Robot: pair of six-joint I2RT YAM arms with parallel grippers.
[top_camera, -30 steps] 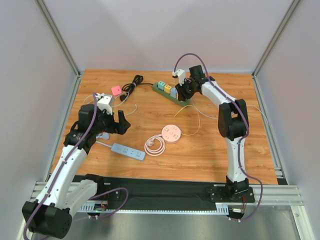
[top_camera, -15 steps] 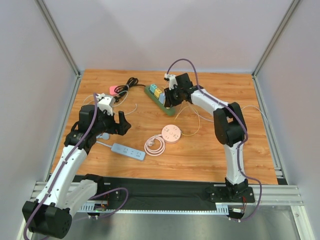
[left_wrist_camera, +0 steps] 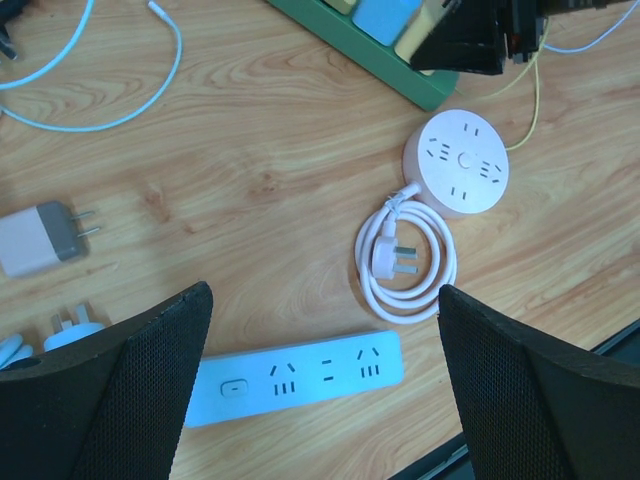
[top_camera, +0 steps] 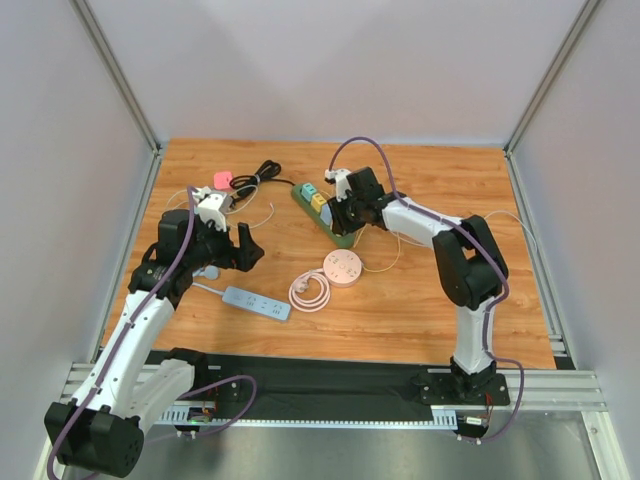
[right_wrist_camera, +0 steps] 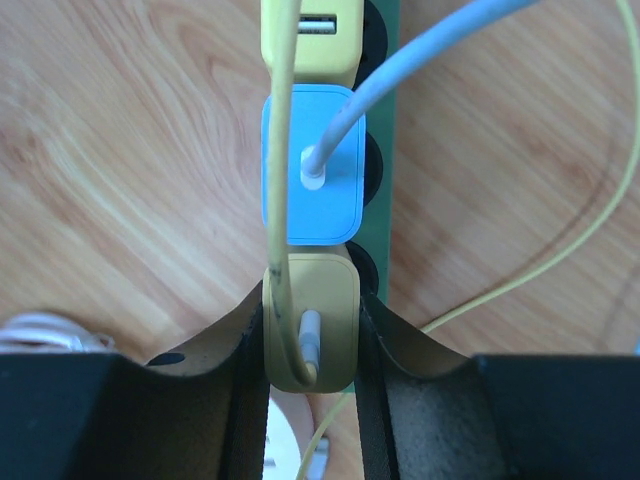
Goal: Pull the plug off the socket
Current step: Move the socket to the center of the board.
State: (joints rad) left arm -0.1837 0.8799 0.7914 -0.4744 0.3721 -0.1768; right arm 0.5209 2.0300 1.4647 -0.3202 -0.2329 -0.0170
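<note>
A green power strip [top_camera: 322, 205] lies at the back middle of the wooden table, with a yellow, a blue and another yellow plug in a row on it. My right gripper [top_camera: 347, 213] is shut on the end yellow plug [right_wrist_camera: 310, 320], one finger on each side. A yellow cable loops out of that plug. It still sits over its socket on the green strip [right_wrist_camera: 388, 110], next to the blue plug [right_wrist_camera: 310, 165]. My left gripper [left_wrist_camera: 322, 295] hangs open above a light blue power strip [left_wrist_camera: 300, 375], holding nothing.
A round pink socket [top_camera: 342, 267] with a coiled white cable [left_wrist_camera: 405, 262] lies just in front of the green strip. A white charger [left_wrist_camera: 40, 238], a pink adapter [top_camera: 222, 180] and a black cable [top_camera: 255, 175] lie at the left. Thin yellow and blue cables trail across the table.
My right gripper has moved left and toward the front with the yellow plug in its grip, dragging and turning the green strip with it. The left arm has stayed still.
</note>
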